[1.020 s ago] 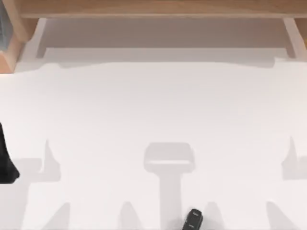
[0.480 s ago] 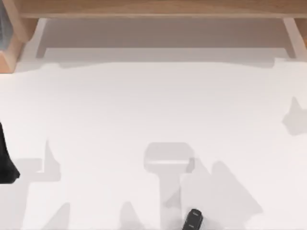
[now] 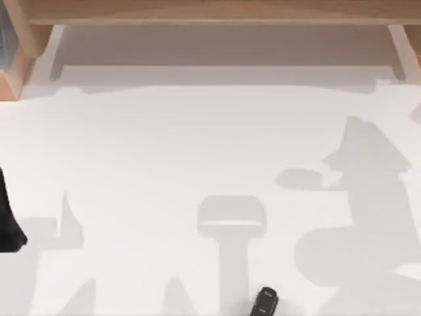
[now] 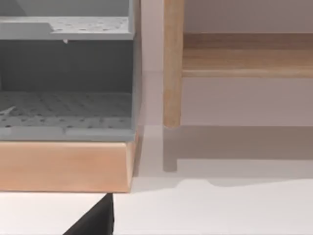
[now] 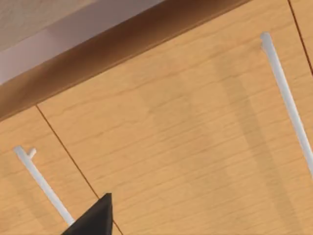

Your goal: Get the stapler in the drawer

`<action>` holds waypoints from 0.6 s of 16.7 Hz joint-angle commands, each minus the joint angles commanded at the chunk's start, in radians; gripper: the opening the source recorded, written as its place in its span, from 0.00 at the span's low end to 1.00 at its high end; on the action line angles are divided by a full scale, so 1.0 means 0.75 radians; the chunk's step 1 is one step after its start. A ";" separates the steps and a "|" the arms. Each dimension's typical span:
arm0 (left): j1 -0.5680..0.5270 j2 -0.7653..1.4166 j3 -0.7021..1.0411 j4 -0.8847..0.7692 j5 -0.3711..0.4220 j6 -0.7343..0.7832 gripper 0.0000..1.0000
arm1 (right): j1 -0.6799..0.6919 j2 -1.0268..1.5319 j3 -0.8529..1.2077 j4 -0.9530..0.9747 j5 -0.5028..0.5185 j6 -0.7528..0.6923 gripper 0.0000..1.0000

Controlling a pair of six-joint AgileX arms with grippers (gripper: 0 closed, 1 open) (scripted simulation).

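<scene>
The stapler [image 3: 265,301] is small and black and lies at the table's front edge, a little right of centre, with nothing touching it. My left gripper [image 3: 8,217] is a dark tapering shape parked at the table's left edge; its black tip [image 4: 95,220] also shows in the left wrist view. In the right wrist view a black tip of my right gripper [image 5: 93,218] hangs in front of a wooden drawer front [image 5: 186,127] with white bar handles [image 5: 286,98]. The drawer front is closed. A large arm shadow [image 3: 368,217] covers the table's right side.
A wooden shelf [image 3: 210,13] runs along the back of the table. At the back left, a grey perforated organiser [image 4: 63,98] sits on a wooden base [image 4: 63,166], beside a wooden post [image 4: 172,63]. A second white handle [image 5: 41,181] marks the neighbouring drawer front.
The shadow on the table's right side has grown and shifted over the last second, so the right arm is moving. The stapler and left arm have stayed put.
</scene>
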 joint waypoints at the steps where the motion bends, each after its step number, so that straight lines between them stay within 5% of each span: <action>1: 0.000 0.000 0.000 0.000 0.000 0.000 1.00 | -0.024 0.123 0.057 0.062 -0.022 -0.081 1.00; 10: 0.000 0.000 0.000 0.000 0.000 0.000 1.00 | -0.165 0.831 0.416 0.455 -0.155 -0.578 1.00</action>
